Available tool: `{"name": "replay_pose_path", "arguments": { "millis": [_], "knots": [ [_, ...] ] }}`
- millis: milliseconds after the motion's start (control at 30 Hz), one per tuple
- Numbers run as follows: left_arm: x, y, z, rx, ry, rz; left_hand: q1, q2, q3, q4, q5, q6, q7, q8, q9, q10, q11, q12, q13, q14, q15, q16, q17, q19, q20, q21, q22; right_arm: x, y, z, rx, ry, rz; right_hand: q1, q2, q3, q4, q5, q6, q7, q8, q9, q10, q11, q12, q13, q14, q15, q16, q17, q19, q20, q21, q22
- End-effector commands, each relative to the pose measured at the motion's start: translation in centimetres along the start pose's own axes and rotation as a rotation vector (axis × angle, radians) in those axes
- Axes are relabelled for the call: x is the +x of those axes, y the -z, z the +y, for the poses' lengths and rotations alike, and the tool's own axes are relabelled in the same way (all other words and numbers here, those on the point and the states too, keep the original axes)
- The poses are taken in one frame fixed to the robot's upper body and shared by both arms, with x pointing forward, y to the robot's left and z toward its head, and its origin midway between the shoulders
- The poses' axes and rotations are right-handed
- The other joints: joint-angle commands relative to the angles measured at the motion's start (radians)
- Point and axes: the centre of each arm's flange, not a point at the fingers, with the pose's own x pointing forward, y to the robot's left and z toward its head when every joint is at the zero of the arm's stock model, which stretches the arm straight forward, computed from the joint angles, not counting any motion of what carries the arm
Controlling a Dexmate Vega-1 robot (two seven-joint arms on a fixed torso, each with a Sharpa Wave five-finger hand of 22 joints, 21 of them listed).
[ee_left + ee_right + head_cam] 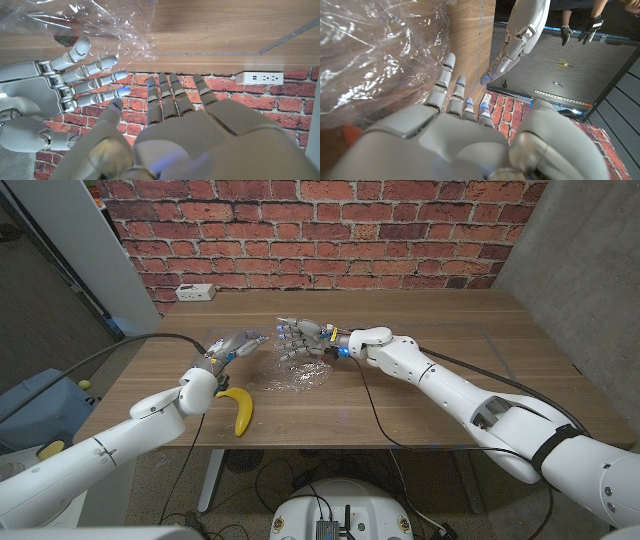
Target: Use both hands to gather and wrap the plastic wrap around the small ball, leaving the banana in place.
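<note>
Crumpled clear plastic wrap [296, 373] lies mid-table, also seen in the left wrist view [75, 25] and the right wrist view [375, 55]. A small red-orange patch [350, 136], perhaps the ball, shows through the wrap beside my right hand; it is too hidden to tell more. The yellow banana [241, 410] lies near the front edge, left of the wrap. My left hand [232, 345] hovers at the wrap's left side, fingers straight and apart, holding nothing [185, 130]. My right hand [305, 338] is at the wrap's far edge, fingers spread, empty [455, 130].
A white power strip [195, 292] sits at the table's far left edge, against the brick wall. The table's glossy right part [470, 330] carries nothing. A person's gloved hands [580, 27] appear in the right wrist view, away from the table.
</note>
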Motion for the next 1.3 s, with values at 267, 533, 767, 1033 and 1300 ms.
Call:
{"name": "replay_pose_path", "arguments": {
  "millis": [267, 533, 767, 1033, 1300],
  "knots": [
    [1.3, 1.1, -0.1, -0.056, 0.101, -0.035, 0.115, 0.053, 0.153, -0.027, 0.013, -0.039, -0.029, -0.012, 0.004, -0.09, -0.031, -0.019, 0.004, -0.096, -0.031, -0.035, -0.004, -0.015, -0.026, -0.003, 0.012, -3.6, -1.1, 0.9, -0.333, 0.226, -0.273, 0.154, 0.073, 0.079, -0.138, 0.027, 0.225, 0.012, 0.038, 0.001, 0.19, -0.017, 0.036, 0.004, 0.048, -0.081, 0.044, 0.01, -0.045, -0.016, -0.08, 0.008],
    [2.5, 0.8, -0.6, -0.023, 0.165, -0.062, 0.054, -0.032, 0.086, -0.027, -0.011, -0.084, -0.047, -0.018, 0.001, -0.14, -0.049, -0.023, 0.0, -0.15, -0.042, -0.036, -0.004, -0.045, -0.04, -0.018, 0.011, -6.2, -1.1, 1.5, -0.538, 0.324, -0.211, 0.207, 0.069, 0.096, -0.188, 0.031, 0.305, -0.005, 0.047, 0.001, 0.247, -0.046, 0.04, 0.006, 0.05, -0.112, 0.058, 0.019, -0.077, -0.023, -0.11, 0.01],
    [3.2, 0.4, -0.8, -0.035, 0.235, -0.095, 0.066, 0.022, 0.107, -0.03, -0.001, -0.101, -0.046, -0.014, -0.001, -0.16, -0.052, -0.02, -0.003, -0.179, -0.039, -0.035, -0.008, -0.058, -0.035, -0.026, 0.01, -8.1, -0.7, 2.4, -0.701, 0.363, -0.086, 0.273, 0.054, 0.117, -0.218, 0.033, 0.312, -0.026, 0.03, 0.002, 0.255, -0.076, 0.029, 0.009, 0.01, -0.133, 0.05, 0.021, -0.11, -0.04, -0.137, 0.012],
    [3.6, 0.4, -0.5, -0.045, 0.261, -0.109, 0.062, 0.058, 0.12, -0.008, -0.004, -0.113, -0.046, -0.011, 0.0, -0.172, -0.057, -0.017, -0.004, -0.198, -0.033, -0.032, -0.004, -0.078, -0.027, -0.034, 0.012, -9.9, 0.3, 3.5, -0.847, 0.412, 0.072, 0.309, 0.039, 0.118, -0.212, 0.02, 0.261, -0.034, -0.006, 0.004, 0.21, -0.094, 0.001, 0.015, -0.082, -0.159, 0.027, 0.03, -0.153, -0.063, -0.168, 0.015],
    [4.4, 0.2, -0.5, -0.02, 0.302, -0.114, -0.021, -0.062, 0.039, 0.003, -0.004, -0.137, -0.056, -0.013, -0.004, -0.196, -0.073, -0.017, -0.006, -0.259, -0.02, -0.036, -0.002, -0.124, -0.021, -0.057, 0.011, -11.0, 1.3, 4.5, -0.947, 0.42, 0.202, 0.352, 0.024, 0.12, -0.218, 0.004, 0.231, -0.064, -0.018, 0.006, 0.14, -0.113, -0.019, 0.022, -0.166, -0.143, 0.011, 0.041, -0.2, -0.066, -0.202, 0.016]
  ]
}}
